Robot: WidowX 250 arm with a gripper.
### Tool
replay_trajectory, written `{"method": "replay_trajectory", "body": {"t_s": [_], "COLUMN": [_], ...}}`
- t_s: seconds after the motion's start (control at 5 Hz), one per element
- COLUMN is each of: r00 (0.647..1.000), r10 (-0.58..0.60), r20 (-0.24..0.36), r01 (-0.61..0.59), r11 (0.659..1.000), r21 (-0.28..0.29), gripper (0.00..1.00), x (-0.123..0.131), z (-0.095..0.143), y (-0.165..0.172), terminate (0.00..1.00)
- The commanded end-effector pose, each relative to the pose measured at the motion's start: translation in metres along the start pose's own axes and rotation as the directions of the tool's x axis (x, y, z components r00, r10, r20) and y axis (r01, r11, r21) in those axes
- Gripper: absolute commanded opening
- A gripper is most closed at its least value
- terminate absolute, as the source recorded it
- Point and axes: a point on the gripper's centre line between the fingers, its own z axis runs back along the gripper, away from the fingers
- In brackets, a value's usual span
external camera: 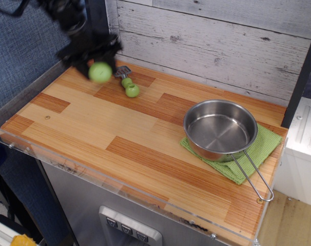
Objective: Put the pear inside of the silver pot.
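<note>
Light-green pear point(100, 72) (silver pot point(220, 129), green cloth point(260, 146))
</note>
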Motion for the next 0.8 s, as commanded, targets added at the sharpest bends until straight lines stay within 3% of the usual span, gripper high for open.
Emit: {"method": "replay_trajectory", "body": {"t_s": [0.0,0.6], "r00": [0.986,0.921], "r10": [-0.16,-0.39], "r20": [0.054,0.013], "r01": [0.164,0.386], "r11": [0.983,0.906], "r21": [-0.086,-0.173], "gripper": [0.0,0.0], "x": [-0.031,-0.104], "z": [0.041,0.054], "y": [-0.061,-0.113], "terminate": [0.0,0.0]}}
